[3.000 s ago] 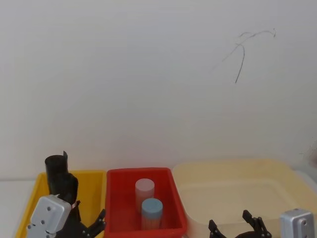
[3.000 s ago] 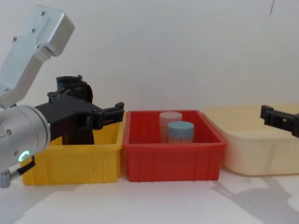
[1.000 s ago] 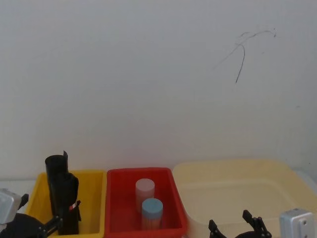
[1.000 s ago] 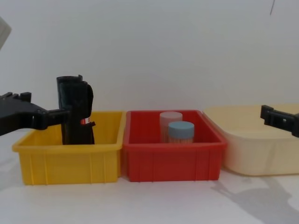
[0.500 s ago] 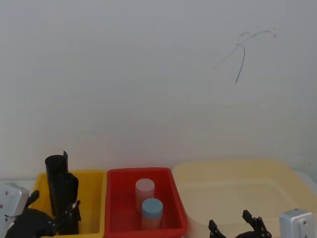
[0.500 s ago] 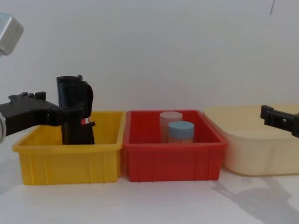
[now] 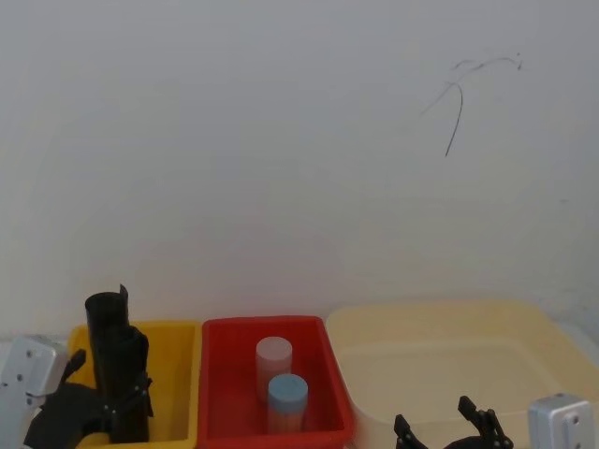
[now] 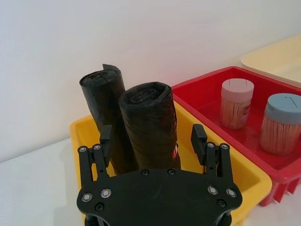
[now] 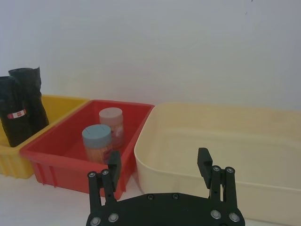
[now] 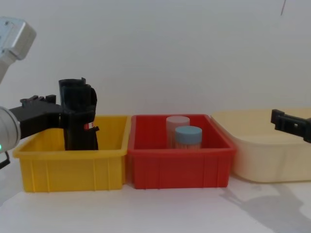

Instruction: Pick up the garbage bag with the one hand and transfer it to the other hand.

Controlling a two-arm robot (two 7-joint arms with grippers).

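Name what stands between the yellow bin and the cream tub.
The red bin, holding a pink-lidded jar and a blue-lidded jar; the chest view shows it.

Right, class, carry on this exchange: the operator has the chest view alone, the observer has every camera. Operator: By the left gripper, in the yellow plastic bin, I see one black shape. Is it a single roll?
Observer: No, two. The tall black glossy garbage bag roll with the red-and-white sticker stands nearest the left gripper; a plain black plastic roll stands right behind it.
Operator: Is that gripper shut on the stickered one?
Observer: No. Its fingers are open, one on each side of that roll.
Operator: And the right gripper?
Observer: The right gripper is open as well, facing the cream plastic tub.
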